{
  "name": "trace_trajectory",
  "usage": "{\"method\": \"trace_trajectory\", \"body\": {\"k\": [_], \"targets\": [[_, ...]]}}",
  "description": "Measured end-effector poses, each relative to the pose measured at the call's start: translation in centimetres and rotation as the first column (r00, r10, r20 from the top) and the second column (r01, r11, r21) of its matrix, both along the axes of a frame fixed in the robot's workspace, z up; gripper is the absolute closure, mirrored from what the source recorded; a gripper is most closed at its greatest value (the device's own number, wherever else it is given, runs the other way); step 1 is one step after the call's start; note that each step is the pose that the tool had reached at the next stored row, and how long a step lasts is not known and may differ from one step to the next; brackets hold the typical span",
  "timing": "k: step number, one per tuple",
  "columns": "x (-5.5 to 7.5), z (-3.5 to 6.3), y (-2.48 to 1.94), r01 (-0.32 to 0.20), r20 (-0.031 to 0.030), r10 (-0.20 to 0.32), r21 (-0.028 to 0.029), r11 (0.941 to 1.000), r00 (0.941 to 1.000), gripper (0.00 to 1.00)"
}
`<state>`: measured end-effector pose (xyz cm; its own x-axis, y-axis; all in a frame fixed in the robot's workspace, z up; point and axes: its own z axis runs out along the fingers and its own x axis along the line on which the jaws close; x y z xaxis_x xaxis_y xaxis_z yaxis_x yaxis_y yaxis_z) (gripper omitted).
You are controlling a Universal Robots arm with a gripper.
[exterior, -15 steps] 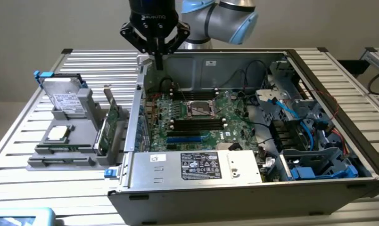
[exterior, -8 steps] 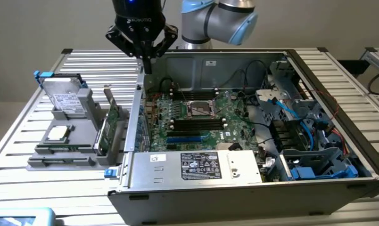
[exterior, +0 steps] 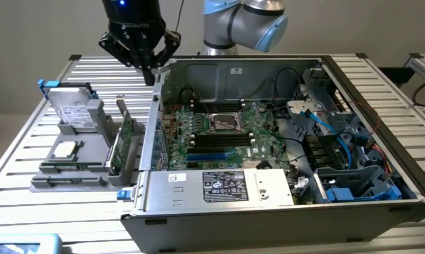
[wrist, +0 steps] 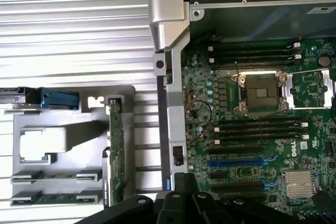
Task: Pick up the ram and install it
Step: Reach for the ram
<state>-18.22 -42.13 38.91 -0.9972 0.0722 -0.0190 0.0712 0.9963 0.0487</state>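
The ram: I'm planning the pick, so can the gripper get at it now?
Probably yes: the ram lies uncovered in the grey holder, and the gripper hangs shut above the table, with nothing between them.

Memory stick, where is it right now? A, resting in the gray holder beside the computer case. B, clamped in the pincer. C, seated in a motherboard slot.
A: the memory stick rests in the gray holder outside the computer case, and the shut pincer above the case wall holds nothing.
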Motion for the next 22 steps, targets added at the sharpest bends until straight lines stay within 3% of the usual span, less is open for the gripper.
{"method": "trace_trajectory", "body": {"k": [9,22], "targets": [[-2.7,-0.72,-0.18,0.000,0.0000,0.000,0.0001,1.0000,1.0000,0.89],[-6.6,-1.90,-1.54,0.000,-0.0001,0.000,0.0019,1.0000,1.0000,0.89]]}}
